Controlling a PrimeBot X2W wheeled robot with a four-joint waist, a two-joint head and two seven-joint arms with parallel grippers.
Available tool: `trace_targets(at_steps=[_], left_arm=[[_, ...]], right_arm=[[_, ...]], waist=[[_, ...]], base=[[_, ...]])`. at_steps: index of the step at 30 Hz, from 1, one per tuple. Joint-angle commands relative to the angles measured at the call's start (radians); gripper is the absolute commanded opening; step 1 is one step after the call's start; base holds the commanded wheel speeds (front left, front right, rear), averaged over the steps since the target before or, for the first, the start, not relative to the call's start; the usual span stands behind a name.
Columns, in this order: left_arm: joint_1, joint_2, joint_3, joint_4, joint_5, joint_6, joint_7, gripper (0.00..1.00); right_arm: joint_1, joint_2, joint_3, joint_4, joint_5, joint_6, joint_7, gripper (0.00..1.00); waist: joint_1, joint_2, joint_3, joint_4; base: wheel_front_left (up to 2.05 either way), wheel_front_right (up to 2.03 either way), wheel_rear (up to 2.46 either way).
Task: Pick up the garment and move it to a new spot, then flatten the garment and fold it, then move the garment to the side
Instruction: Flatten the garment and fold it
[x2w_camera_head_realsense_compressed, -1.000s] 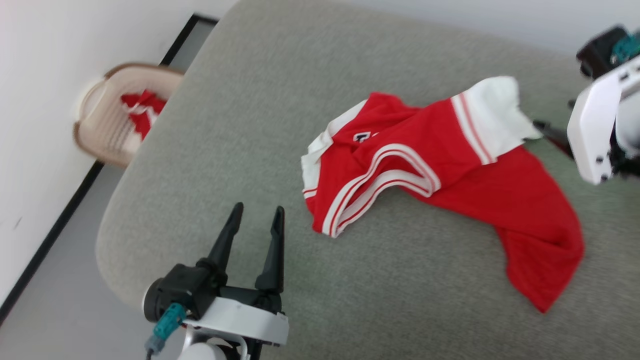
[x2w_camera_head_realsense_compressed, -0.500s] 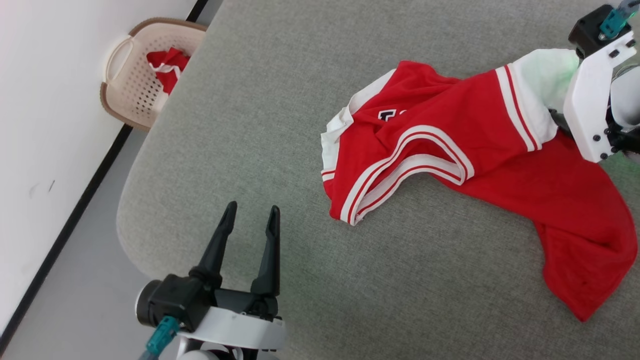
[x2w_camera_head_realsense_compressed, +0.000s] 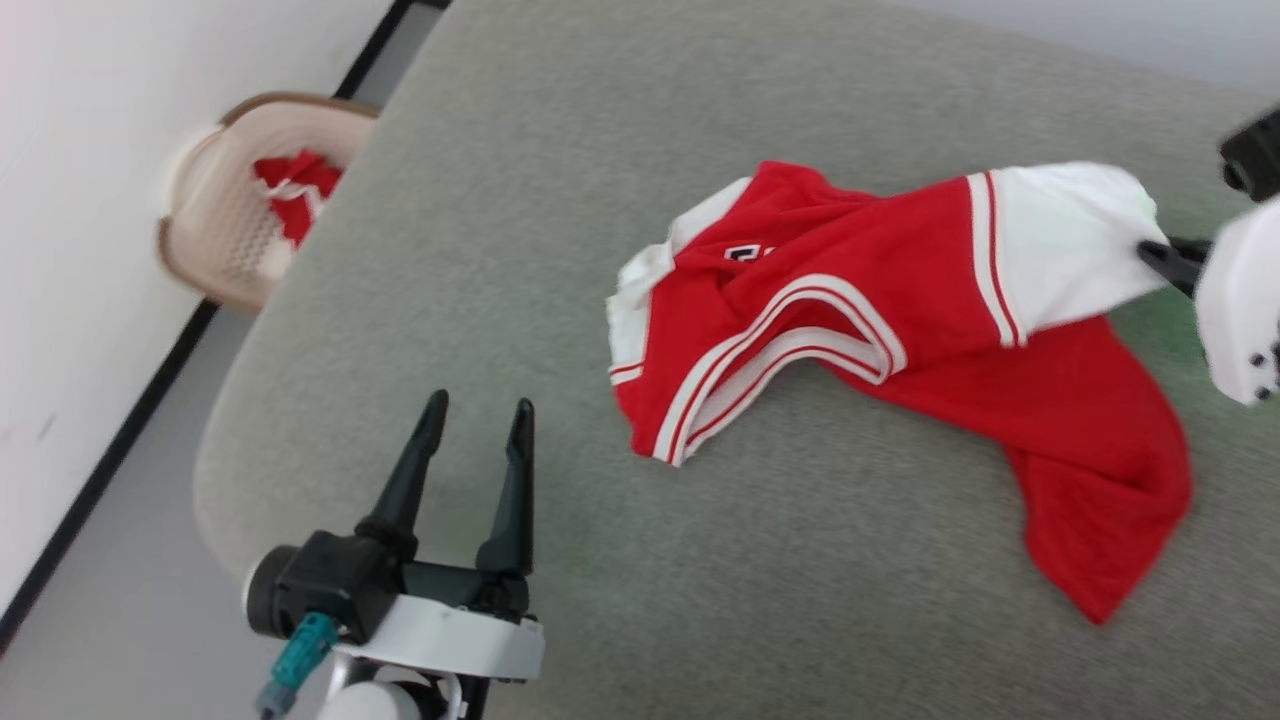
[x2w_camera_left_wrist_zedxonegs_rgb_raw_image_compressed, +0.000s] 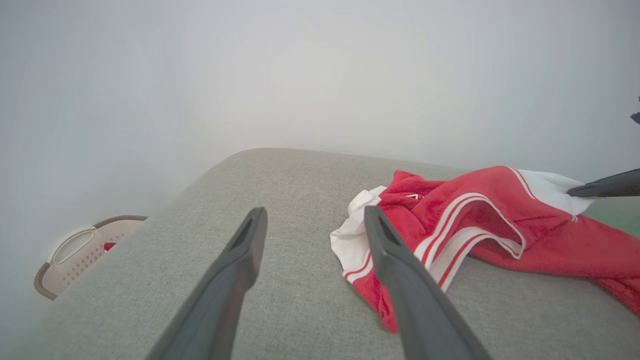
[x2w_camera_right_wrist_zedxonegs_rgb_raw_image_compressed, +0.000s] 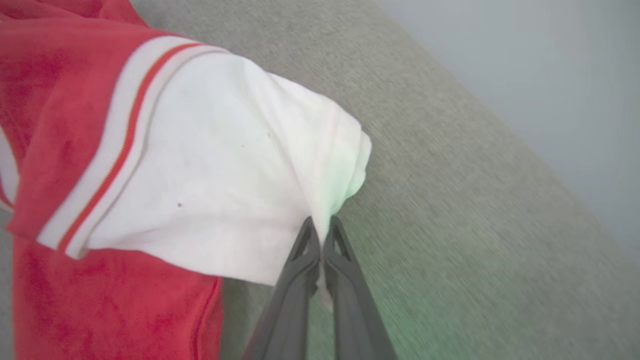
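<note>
on the grey cushion (x2w_camera_head_realsense_compressed: 500, 250): red jersey (x2w_camera_head_realsense_compressed: 900, 300) lies crumpled | right gripper (x2w_camera_right_wrist_zedxonegs_rgb_raw_image_compressed: 320, 226) pinches its white sleeve (x2w_camera_head_realsense_compressed: 1060, 245) | left gripper (x2w_camera_head_realsense_compressed: 478, 403) fingers spread wide

Your left tool (x2w_camera_head_realsense_compressed: 480, 402) has its two long dark fingers spread wide, with the black-and-white wrist directly behind them. Your right tool (x2w_camera_right_wrist_zedxonegs_rgb_raw_image_compressed: 320, 227) has its fingers pressed together, the tips pinching the white sleeve edge of the garment (x2w_camera_head_realsense_compressed: 900, 330), with the white wrist housing just behind.
</note>
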Motion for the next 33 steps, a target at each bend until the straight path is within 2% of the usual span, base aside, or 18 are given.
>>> trace_targets(at_steps=[1, 7, 15, 23, 31, 32, 33], left_arm=[[0.003, 0.0, 0.02, -0.007, 0.02, -0.009, 0.0, 1.0], [0.011, 0.002, 0.069, -0.023, 0.049, -0.023, 0.0, 1.0], [0.033, 0.007, 0.124, -0.035, 0.064, -0.029, 0.0, 1.0], [0.043, 0.013, 0.15, -0.041, 0.073, -0.037, 0.0, 1.0], [0.02, 0.04, 0.118, -0.002, 0.081, -0.051, 0.0, 1.0], [0.011, 0.048, 0.111, 0.007, 0.083, -0.053, 0.0, 1.0], [-0.012, 0.077, 0.087, 0.028, 0.087, -0.06, 0.006, 1.0]], right_arm=[[0.036, -0.041, -0.008, -0.024, 0.01, -0.001, -0.029, 0.0], [0.161, -0.153, -0.082, -0.116, 0.058, -0.001, -0.134, 0.0], [0.401, -0.249, -0.246, -0.175, 0.114, -0.001, -0.263, 0.0], [0.603, -0.265, -0.439, -0.163, 0.1, -0.001, -0.37, 0.0], [0.692, -0.186, -0.576, -0.11, 0.006, -0.001, -0.353, 0.02], [0.697, -0.165, -0.597, -0.107, -0.007, -0.001, -0.349, 0.27], [0.711, -0.135, -0.637, -0.094, -0.041, -0.001, -0.346, 1.0]], waist=[[0.0, -0.0001, -0.041, -0.109], [0.0, -0.0001, -0.06, -0.207], [0.0, -0.0001, -0.076, -0.289], [0.0, -0.0001, -0.076, -0.335], [0.0, -0.0001, -0.078, -0.355], [0.0, -0.0001, -0.079, -0.358], [0.0, -0.0001, -0.081, -0.361]], base=[[0.0, 0.0, 0.0], [0.0, 0.0, 0.0], [0.0, 0.0, 0.0], [0.0, 0.0, 0.0], [0.0, 0.0, 0.0], [0.0, 0.0, 0.0], [0.0, 0.0, 0.0]])
